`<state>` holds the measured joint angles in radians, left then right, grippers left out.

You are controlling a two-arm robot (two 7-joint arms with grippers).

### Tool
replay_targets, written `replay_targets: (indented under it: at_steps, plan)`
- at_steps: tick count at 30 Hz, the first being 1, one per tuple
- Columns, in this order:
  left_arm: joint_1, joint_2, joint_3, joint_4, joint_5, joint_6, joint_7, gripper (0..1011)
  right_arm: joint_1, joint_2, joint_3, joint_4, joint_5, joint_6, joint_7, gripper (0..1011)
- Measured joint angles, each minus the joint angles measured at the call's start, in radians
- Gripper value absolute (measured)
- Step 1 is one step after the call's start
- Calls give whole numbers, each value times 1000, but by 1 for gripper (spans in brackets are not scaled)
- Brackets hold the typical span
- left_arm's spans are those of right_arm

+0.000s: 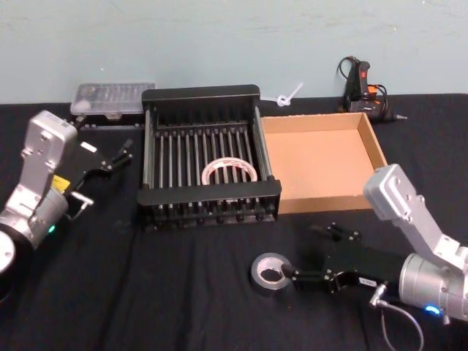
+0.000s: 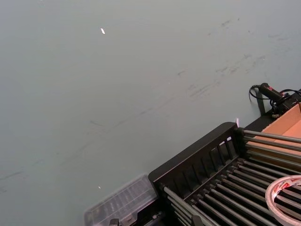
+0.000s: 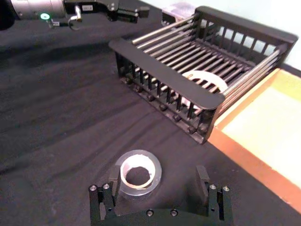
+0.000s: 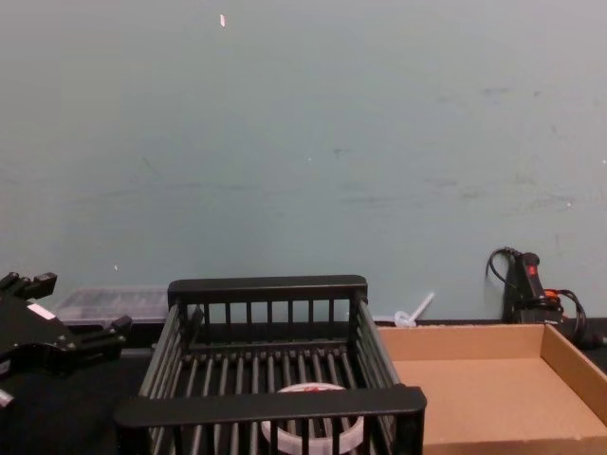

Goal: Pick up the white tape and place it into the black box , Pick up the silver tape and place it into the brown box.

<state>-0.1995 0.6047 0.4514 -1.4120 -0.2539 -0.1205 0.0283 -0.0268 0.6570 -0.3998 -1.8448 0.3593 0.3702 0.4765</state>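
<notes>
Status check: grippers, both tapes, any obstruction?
Right gripper open at silver tape. Left gripper open, idle beside black box. White tape boxed. Nothing obstructing.

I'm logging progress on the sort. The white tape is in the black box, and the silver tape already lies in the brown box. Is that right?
Not quite. The white tape is in the black box, but the silver tape lies on the black tablecloth in front of the boxes, at the open right hand; the head view shows it. The brown box holds nothing.
</notes>
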Motion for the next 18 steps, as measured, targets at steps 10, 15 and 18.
replay_targets:
  at_steps: [10, 15, 18]
  plan:
    - [0, 0, 0, 0, 0, 0, 0, 1001, 37, -10, -46, 40, -8, 11, -3, 1000]
    - [0, 0, 0, 0, 0, 0, 0, 1001, 55, -20, -62, 60, -17, 14, -8, 1000]
    - [0, 0, 0, 0, 0, 0, 0, 1001, 65, -27, -71, 73, -22, 16, -10, 1000]
